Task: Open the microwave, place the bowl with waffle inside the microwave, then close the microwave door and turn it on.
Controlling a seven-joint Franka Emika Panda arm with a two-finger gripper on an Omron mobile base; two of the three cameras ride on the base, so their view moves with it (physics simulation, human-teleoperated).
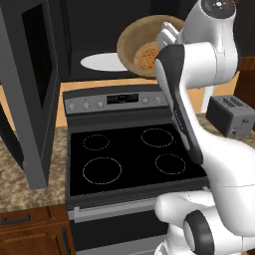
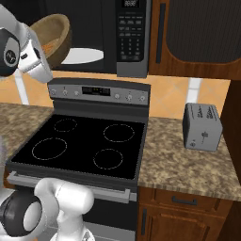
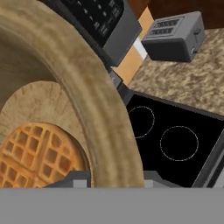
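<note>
microwave [image 1: 74, 30] cavity gapes, microwave door [image 1: 30, 89] swung wide left. bowl [image 1: 142, 46] tilted, held aloft at the cavity mouth above the stove [image 1: 134, 154], turntable [image 1: 102, 62] just behind. end effector [image 3: 116, 177] clamps the bowl's rim, waffle [image 3: 37, 155] inside.

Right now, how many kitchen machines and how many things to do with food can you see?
Kitchen machines: 3 — microwave, stove, toaster
Food things: 2 — bowl, waffle
Total: 5
</note>
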